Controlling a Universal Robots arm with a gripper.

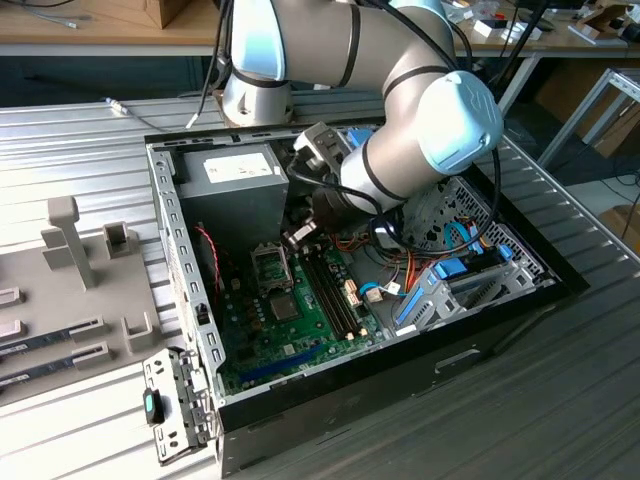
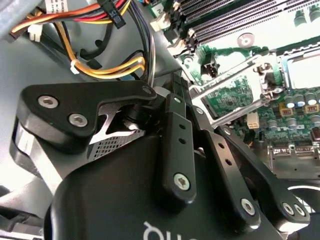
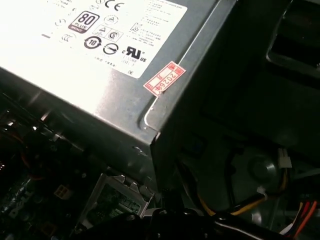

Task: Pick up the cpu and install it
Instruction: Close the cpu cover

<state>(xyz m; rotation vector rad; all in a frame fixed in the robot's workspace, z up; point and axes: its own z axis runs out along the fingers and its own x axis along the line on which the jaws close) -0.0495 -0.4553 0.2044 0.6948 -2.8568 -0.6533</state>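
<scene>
My gripper hangs inside the open computer case, just above and to the exterior view's right of the processor socket on the green motherboard. In the second wrist view the gripper's black body points toward the socket, whose metal hold-down frame stands beside a pale, glaring square in the socket bed. I cannot tell whether that square is the cpu or the bare socket. The gripper holds nothing.
The grey power supply stands close behind the gripper. Orange and yellow cables run beside it. Memory slots, a dark bare chip and a blue drive cage fill the case. A grey fixture tray lies outside at the exterior view's left.
</scene>
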